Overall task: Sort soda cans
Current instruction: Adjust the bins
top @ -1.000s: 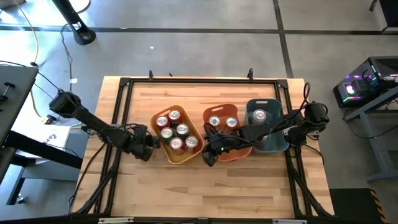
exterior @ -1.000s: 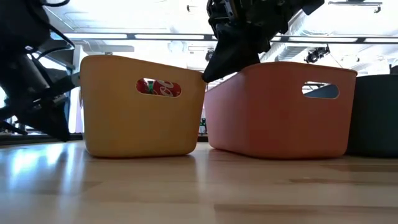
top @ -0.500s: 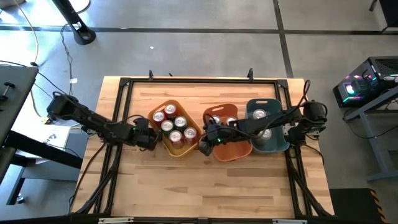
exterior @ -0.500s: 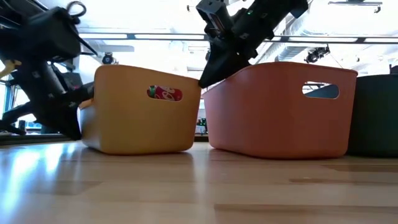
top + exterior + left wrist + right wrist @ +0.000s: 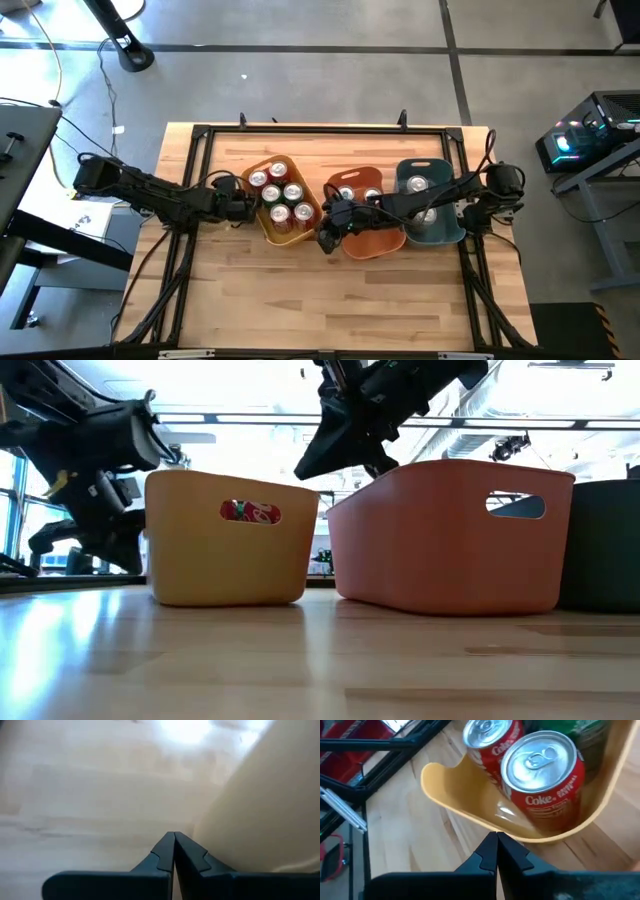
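From above, a pale plank table on grey concrete holds yellow, orange and teal tubs containing the cans. At table height, smooth plastic walls. Left gripper clenched empty beside yellow; right gripper likewise.

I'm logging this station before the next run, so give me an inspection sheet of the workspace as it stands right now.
Surface: wooden table, black frame around it.
Job's things: six soda cans in the yellow bin; two in the orange bin; one in the teal bin.
Clutter: nothing seen.
Grippers: left gripper against the yellow bin's left wall, jaws shut; right gripper between the yellow and orange bins, jaws shut, holding nothing.
Cables: along both arms and on the floor at left.
Surroundings: lit computer case at right.
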